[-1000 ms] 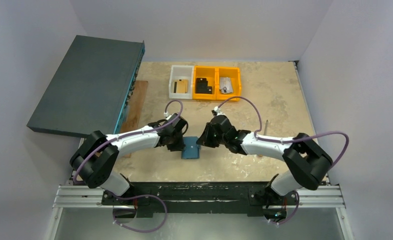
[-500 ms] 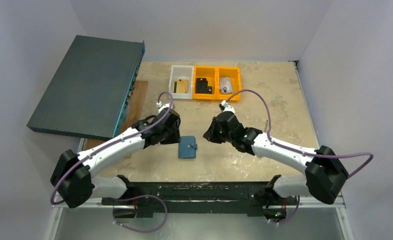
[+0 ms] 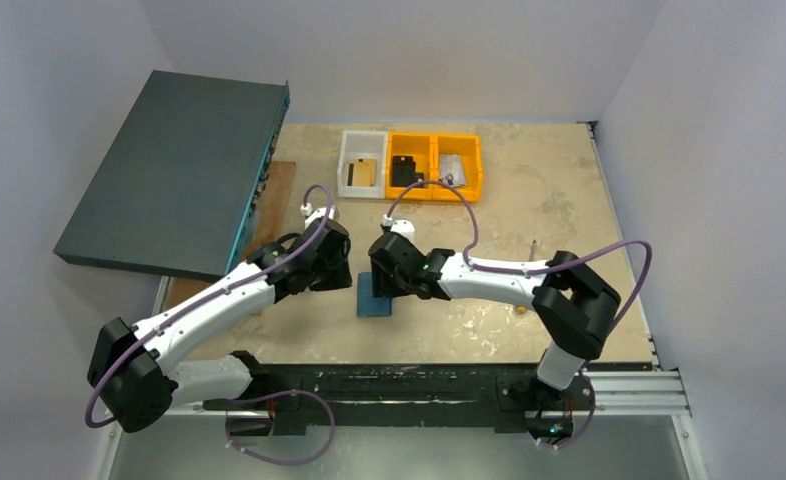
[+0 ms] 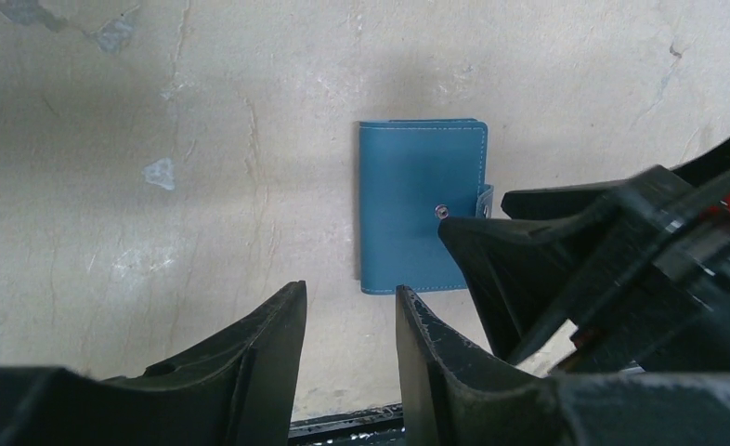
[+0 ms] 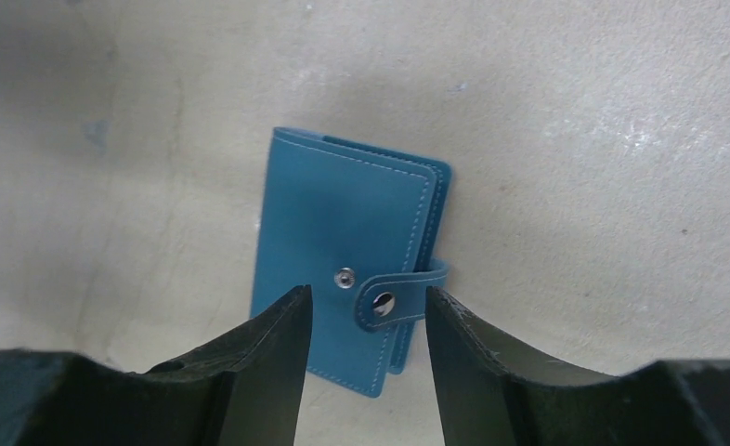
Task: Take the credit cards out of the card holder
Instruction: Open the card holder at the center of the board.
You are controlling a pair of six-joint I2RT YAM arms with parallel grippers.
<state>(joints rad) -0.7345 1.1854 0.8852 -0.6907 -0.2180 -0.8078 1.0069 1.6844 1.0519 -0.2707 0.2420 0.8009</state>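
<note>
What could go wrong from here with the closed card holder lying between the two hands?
1. The card holder lies loose on the smooth table and neither hand pins it, so tugging its unsnapped strap might drag or lift the whole thing rather than open it.
2. The strap is thin and flat, so the open fingers of the right hand could slip off it.
3. The left hand sits close beside the right, so they might collide.

The left arm (image 3: 209,305) and the right arm (image 3: 489,280) both reach inward, with the wrists pointing down and close together. The left gripper (image 4: 350,362) has its fingers parted with nothing between them. The right gripper (image 5: 366,362) is parted too.
</note>
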